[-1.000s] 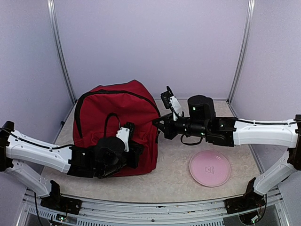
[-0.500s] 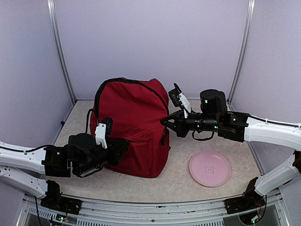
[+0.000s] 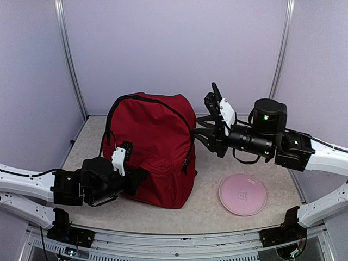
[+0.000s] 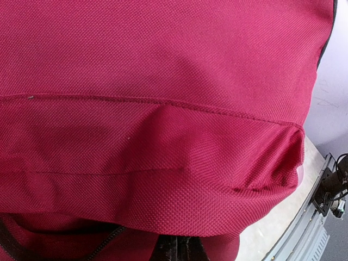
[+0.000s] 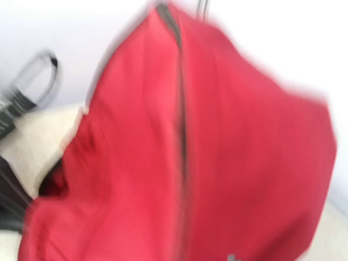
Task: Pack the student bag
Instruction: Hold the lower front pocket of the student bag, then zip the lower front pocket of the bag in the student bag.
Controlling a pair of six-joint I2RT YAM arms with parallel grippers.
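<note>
Risk sits mostly with the large dark red soft fabric backpack (image 3: pixel 155 141). It stands upright on the speckled beige table (image 3: pixel 204 204), left of centre and towards the front edge, with one of my arms on either side. It is soft, so I judge it could slump or topple forward if nothing steadies it.

My left jaws are together, low against the bag's near left corner. The left wrist view is filled with red cloth, and I cannot tell whether any fabric is pinched between them. If it is, a careless pull would drag the whole bag across the table. If it is not, the bag has no support from me on that side.

My right jaws are just beside the bag's upper right edge, and they are apart. The right wrist view is a blur of red with the black zipper (image 5: pixel 180 136) running down it. The zipper looks closed along the part I can see, so nothing can go in until it is opened. Tugging at it with the bag unsteadied would likely tip the bag toward the round pink plate (image 3: pixel 242 194), which lies on the table near its right side.

Count: one backpack, one plate, two arms, and no loose item to pack that I can see
</note>
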